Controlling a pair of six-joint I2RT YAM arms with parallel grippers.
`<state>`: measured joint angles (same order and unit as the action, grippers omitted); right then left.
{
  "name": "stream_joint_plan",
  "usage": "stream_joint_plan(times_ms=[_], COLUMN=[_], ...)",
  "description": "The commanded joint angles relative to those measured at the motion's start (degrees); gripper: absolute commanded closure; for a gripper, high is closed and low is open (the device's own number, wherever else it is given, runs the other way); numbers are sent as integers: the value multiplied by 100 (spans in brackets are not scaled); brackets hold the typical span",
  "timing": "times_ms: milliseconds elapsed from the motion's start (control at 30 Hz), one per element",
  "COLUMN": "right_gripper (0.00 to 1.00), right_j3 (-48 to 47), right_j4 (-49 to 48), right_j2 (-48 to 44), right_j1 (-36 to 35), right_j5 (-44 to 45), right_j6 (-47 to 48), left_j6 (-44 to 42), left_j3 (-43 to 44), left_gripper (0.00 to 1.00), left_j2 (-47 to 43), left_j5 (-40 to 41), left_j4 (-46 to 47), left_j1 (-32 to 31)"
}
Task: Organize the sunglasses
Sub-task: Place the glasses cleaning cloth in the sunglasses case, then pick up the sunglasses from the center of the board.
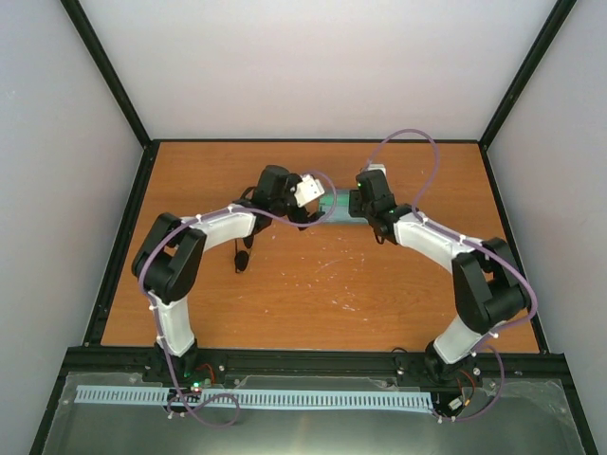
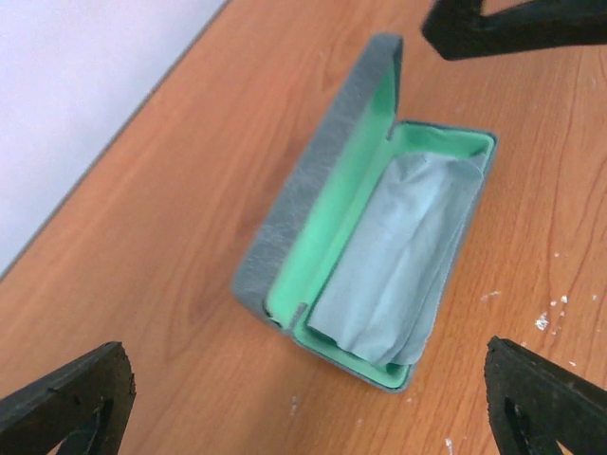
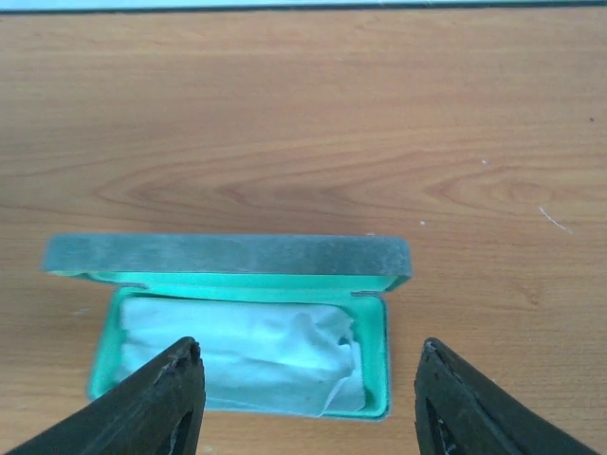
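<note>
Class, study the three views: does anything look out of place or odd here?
Yes. The oblong grey-blue case with green lining stands open, and a pale blue cloth lies crumpled inside, filling it. The small black sunglasses seem to lie apart on the wooden table, left of the case. White specks dot the wood.

Small black sunglasses (image 1: 242, 260) lie on the table (image 1: 379, 303), outside the case (image 1: 335, 210).

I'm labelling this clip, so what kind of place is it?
Probably a lab robot test cell: two arms bolted to a wooden table, enclosed by plain white panels in a black frame.
</note>
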<state>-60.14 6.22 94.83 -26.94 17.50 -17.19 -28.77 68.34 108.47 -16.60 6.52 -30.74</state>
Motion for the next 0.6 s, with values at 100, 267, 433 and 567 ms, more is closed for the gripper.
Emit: stream_joint_plan(times_ms=[100, 267, 433, 567], right_gripper=[43, 43, 43, 42], right_j3=[-462, -1370, -2630, -3451], right_j4=[822, 1427, 2060, 2382], right_j2=[-204, 518, 1692, 2596], right_j1=[-400, -1027, -1880, -2236], right_j5=[-384, -959, -1172, -1545], right_j6=[-327, -535, -755, -1138], left_j6=[-74, -1091, -1615, -1705], left_j3=[-238, -480, -393, -327], left_gripper=[4, 35, 61, 61], left_j2=[-813, -1192, -1116, -959], left_j5=[134, 0, -27, -3], left_j4=[-103, -496, -770, -775], left_j1=[591, 1710, 3077, 3845])
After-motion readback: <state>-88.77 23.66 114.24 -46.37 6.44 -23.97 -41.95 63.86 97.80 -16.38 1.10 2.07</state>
